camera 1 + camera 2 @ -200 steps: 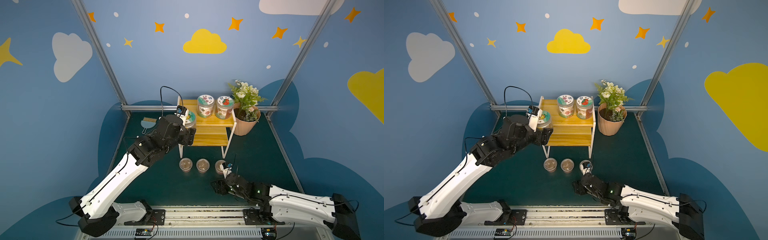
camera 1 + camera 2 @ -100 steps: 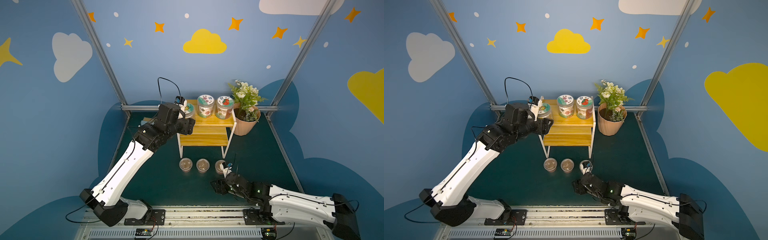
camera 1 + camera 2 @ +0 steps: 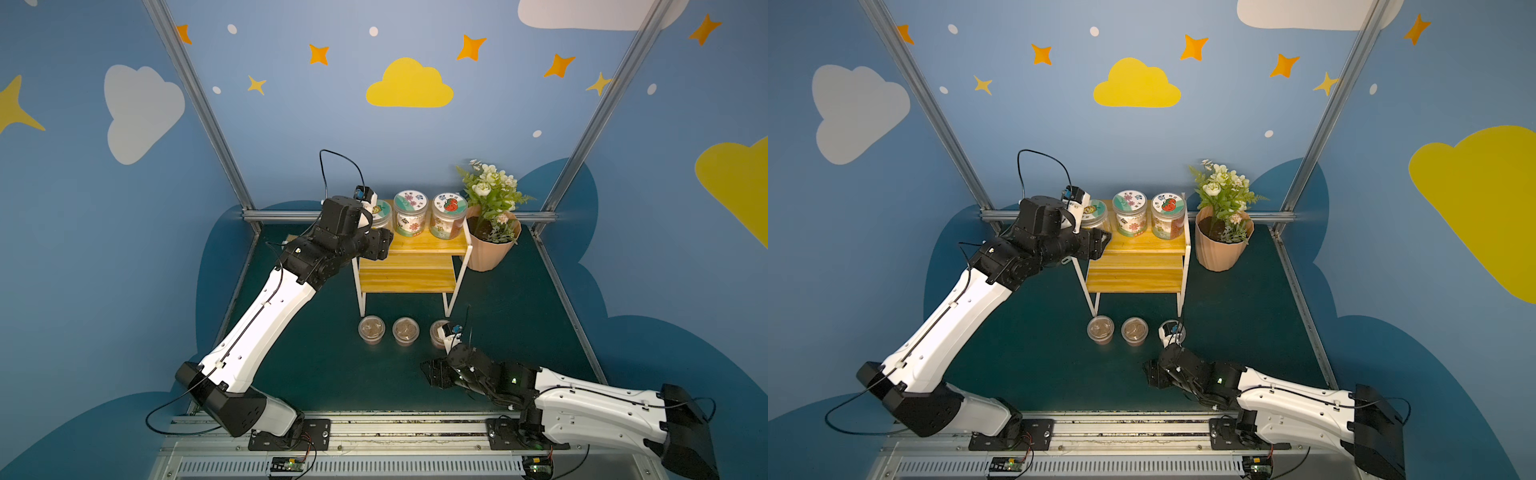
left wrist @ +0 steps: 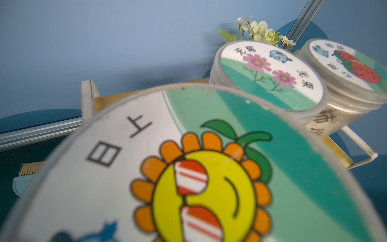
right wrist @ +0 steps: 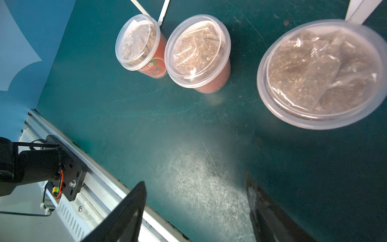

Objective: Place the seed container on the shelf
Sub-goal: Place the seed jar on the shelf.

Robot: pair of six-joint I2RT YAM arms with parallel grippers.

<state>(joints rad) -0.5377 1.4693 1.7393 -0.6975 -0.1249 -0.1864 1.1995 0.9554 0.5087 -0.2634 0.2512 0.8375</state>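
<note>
The seed container (image 3: pixel 380 212) is a clear jar with a sunflower lid (image 4: pixel 199 167). It is at the left end of the top board of the shelf (image 3: pixel 419 248), a yellow two-tier rack with white legs (image 3: pixel 1142 249). My left gripper (image 3: pixel 374 246) is shut on the jar from the front left, also seen in a top view (image 3: pixel 1096 243). The lid fills the left wrist view and hides the fingers. Whether the jar rests on the board I cannot tell. My right gripper (image 3: pixel 434 374) hangs open over the mat near the front rail, nothing between its fingers (image 5: pixel 134 205).
Two more jars stand on the top board, one with a flower lid (image 3: pixel 410 212) and one with a strawberry lid (image 3: pixel 446 214). A potted plant (image 3: pixel 490 245) stands right of the shelf. Three lidded cups (image 3: pixel 371 329) (image 3: pixel 405 331) (image 5: pixel 320 73) line up before it. A brush (image 4: pixel 31 167) lies behind the left side.
My left arm has lifted the sunflower jar and carried it back, from beside the shelf's front left corner to the left end of the top board. The right arm has stayed still.
</note>
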